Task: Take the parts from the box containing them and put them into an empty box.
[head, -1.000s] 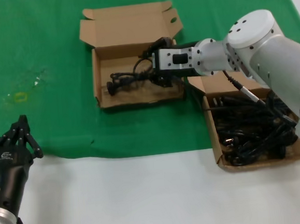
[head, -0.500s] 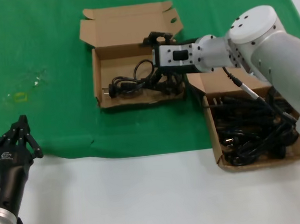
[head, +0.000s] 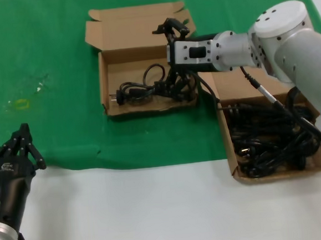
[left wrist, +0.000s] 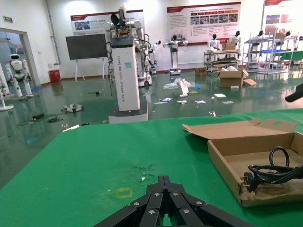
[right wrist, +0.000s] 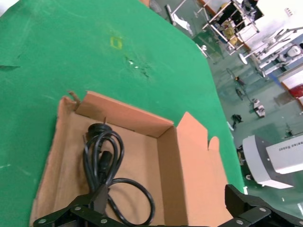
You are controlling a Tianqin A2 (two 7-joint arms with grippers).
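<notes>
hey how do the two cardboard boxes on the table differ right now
The right-hand box is heaped with tangled black power cords; the middle box holds one cord on a mostly bare floor. The right gripper, fingers open, hangs over the middle box's far edge, while only the arm crosses the right-hand box. Both are shallow brown boxes with lids folded back.

Robotics lab/showroom hall: humanoid robots (left wrist: 127, 56) on stands, wall display boards (left wrist: 202, 23), metal racks (left wrist: 272, 49), glossy floor, green-covered test table (left wrist: 85, 156).
</notes>
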